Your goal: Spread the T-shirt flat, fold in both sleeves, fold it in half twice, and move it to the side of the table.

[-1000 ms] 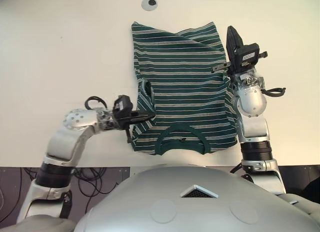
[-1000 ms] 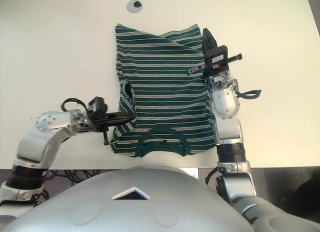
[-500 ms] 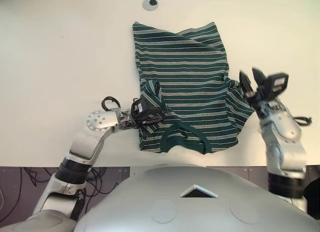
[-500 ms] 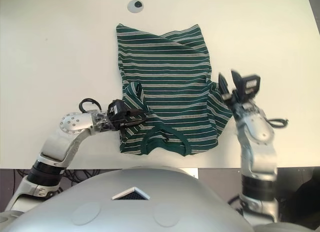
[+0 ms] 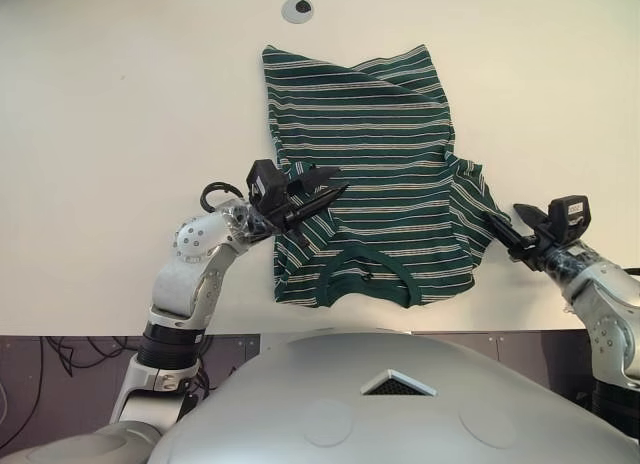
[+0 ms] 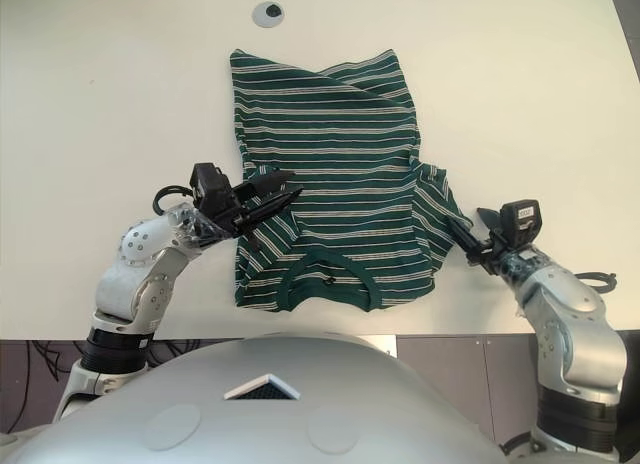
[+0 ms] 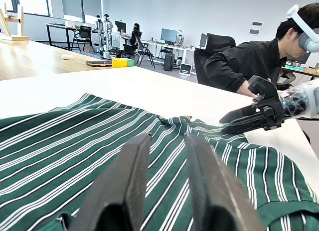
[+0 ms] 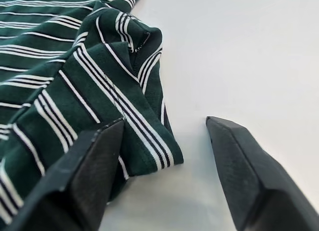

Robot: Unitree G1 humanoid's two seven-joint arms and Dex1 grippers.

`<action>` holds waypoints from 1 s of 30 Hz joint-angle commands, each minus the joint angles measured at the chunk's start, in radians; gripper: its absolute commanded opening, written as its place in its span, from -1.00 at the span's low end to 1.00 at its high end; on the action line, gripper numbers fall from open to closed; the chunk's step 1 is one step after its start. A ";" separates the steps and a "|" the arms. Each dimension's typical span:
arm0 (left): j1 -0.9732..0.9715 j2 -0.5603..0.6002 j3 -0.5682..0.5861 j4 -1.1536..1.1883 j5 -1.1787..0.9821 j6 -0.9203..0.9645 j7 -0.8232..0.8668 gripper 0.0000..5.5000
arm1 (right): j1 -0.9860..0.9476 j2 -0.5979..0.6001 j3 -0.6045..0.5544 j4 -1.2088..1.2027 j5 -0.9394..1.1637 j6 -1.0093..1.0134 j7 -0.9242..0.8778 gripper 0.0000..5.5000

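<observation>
A dark green T-shirt with white stripes [image 5: 370,124] lies on the white table [image 5: 120,134], collar toward me. Its left sleeve is folded in onto the body. My left gripper [image 5: 335,182] hovers just above the shirt's left side, fingers [image 7: 129,181] a little apart with nothing between them. The right sleeve [image 5: 472,187] sticks out sideways, rumpled. My right gripper [image 5: 502,212] is open at that sleeve's outer edge, and in the right wrist view the sleeve hem [image 8: 149,146] lies between its wide-spread fingers [image 8: 89,156]. The left wrist view shows the right gripper [image 7: 224,122] across the shirt.
A small round grey disc [image 5: 297,8] sits on the table beyond the shirt's hem. The table's front edge [image 5: 80,331] runs just below the collar. Bare white tabletop stretches to the left and right of the shirt.
My left gripper carried the left sleeve inward, let it go and rose over the shirt. The right arm swung back from the shirt's far right edge to the near right sleeve.
</observation>
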State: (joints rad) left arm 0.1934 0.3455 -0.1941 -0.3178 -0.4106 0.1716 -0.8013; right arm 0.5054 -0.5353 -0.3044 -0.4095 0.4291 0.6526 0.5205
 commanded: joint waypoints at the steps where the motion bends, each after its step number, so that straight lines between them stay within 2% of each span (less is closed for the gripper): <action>1: -0.015 -0.003 -0.003 0.008 0.024 -0.012 0.021 -0.56 | 0.034 -0.035 0.024 0.035 -0.032 0.009 0.023 -0.16; 6: -0.017 -0.007 -0.013 0.030 0.046 -0.023 0.034 -0.56 | 0.087 -0.076 0.010 0.006 -0.040 -0.005 0.056 -0.43; 16: -0.025 -0.004 -0.017 0.061 0.073 -0.034 0.047 -0.56 | 0.100 -0.064 0.048 -0.009 -0.054 -0.054 0.077 -0.99; 21: 0.012 0.059 -0.090 0.067 0.163 -0.031 0.015 -0.56 | 0.056 -0.035 0.012 0.038 -0.062 -0.109 0.039 -0.99; 27: -0.001 0.065 -0.122 0.102 0.234 -0.049 0.033 -0.56 | 0.014 -0.063 -0.070 0.121 -0.052 -0.148 0.030 -0.99; 30: 0.000 0.077 -0.150 0.112 0.266 -0.046 0.025 -0.73 | 0.027 -0.057 -0.057 0.105 -0.051 -0.147 0.040 -1.00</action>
State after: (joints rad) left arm 0.1968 0.4026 -0.3250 -0.2147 -0.1741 0.1264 -0.7734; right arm 0.5263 -0.5984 -0.3591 -0.2956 0.3830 0.5072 0.5562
